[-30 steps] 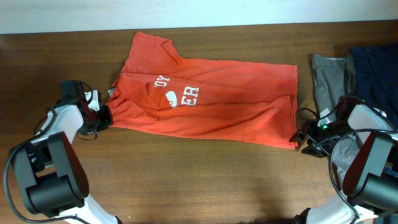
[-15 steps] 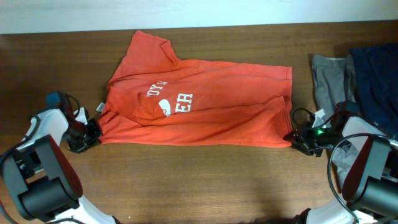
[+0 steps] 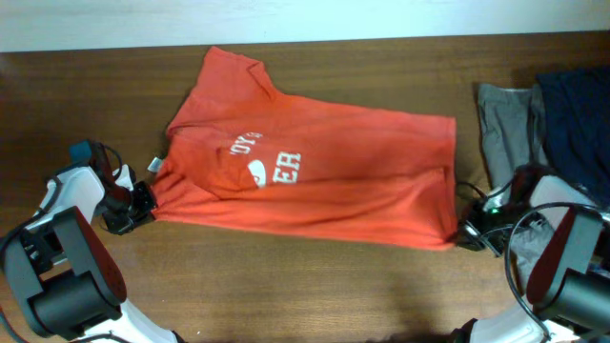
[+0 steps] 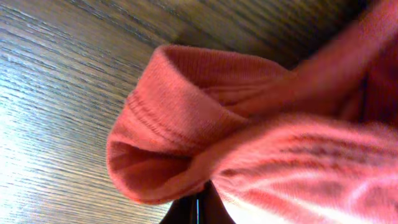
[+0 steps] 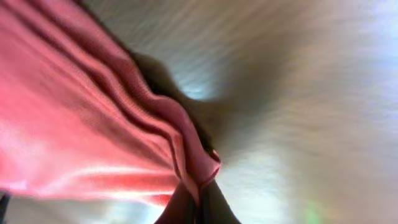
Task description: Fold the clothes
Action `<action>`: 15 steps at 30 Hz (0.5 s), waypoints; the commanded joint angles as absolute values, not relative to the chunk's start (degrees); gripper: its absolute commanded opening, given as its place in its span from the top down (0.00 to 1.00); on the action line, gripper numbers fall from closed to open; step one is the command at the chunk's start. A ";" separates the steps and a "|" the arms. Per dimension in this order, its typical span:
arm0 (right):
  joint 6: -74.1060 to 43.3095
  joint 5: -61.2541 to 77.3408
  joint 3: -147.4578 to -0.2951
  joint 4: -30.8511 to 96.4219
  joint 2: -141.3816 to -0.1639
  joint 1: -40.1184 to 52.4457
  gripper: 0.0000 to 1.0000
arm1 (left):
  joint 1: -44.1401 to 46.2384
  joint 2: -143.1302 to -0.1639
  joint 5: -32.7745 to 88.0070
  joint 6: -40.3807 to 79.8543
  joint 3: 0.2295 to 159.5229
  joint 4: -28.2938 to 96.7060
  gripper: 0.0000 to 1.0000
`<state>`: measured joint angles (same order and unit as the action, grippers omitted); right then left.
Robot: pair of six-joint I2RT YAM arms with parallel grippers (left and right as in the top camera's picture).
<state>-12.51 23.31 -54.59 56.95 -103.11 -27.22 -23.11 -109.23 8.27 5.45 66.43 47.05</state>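
The clothes are one orange-red T-shirt (image 3: 324, 176) with white lettering, spread across the middle of the wooden table. At its near-left corner my left gripper (image 3: 143, 198) is shut on the fabric; in the left wrist view the bunched hem (image 4: 186, 143) fills the frame above the closed dark fingertips (image 4: 196, 211). At the near-right corner my right gripper (image 3: 463, 233) is shut on the hem, and the right wrist view shows the ribbed edge (image 5: 193, 155) pinched between the fingers (image 5: 211, 205).
A grey garment (image 3: 505, 129) and a dark blue one (image 3: 577, 114) lie at the right side of the table. Cables trail by both wrists. The table's back edge (image 3: 305, 43) runs just behind the shirt.
My right gripper has closed onto the shirt's near-right corner and drawn it right and toward the front, stretching the hem. The left gripper kept its hold after moving left and forward.
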 commanded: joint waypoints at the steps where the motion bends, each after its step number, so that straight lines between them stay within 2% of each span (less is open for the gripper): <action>1: -17.06 6.98 -59.75 62.00 -98.89 -29.39 0.96 | -23.86 -110.13 3.79 6.00 65.17 48.38 1.00; 5: -17.04 4.62 -61.21 64.29 -96.60 -29.17 0.96 | -23.86 -110.13 3.77 6.00 65.19 49.87 0.97; 7: -17.04 4.64 -61.21 64.27 -96.27 -29.17 0.94 | -23.86 -110.13 3.77 6.00 65.19 50.26 0.85; 8: -17.02 4.67 -61.21 64.27 -96.27 -29.17 0.93 | -23.86 -110.13 3.77 6.00 65.19 50.54 0.75; 9: -17.04 4.64 -61.21 64.23 -96.27 -29.17 0.91 | -23.86 -110.13 3.77 6.00 65.19 50.92 0.68; 11: -17.04 4.67 -61.21 64.14 -96.27 -29.17 0.80 | -23.86 -110.10 3.75 5.98 65.23 51.57 0.59; 13: -17.04 4.75 -61.19 64.10 -96.27 -29.17 0.70 | -23.86 -109.89 3.70 5.98 65.52 51.99 0.58; 15: -16.99 5.72 -61.21 63.88 -96.27 -29.17 0.63 | -23.86 -109.32 3.81 6.00 66.32 51.99 0.58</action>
<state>-16.51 7.33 -60.23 64.07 -97.21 -28.80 -23.18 -108.90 6.59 5.89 66.37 51.90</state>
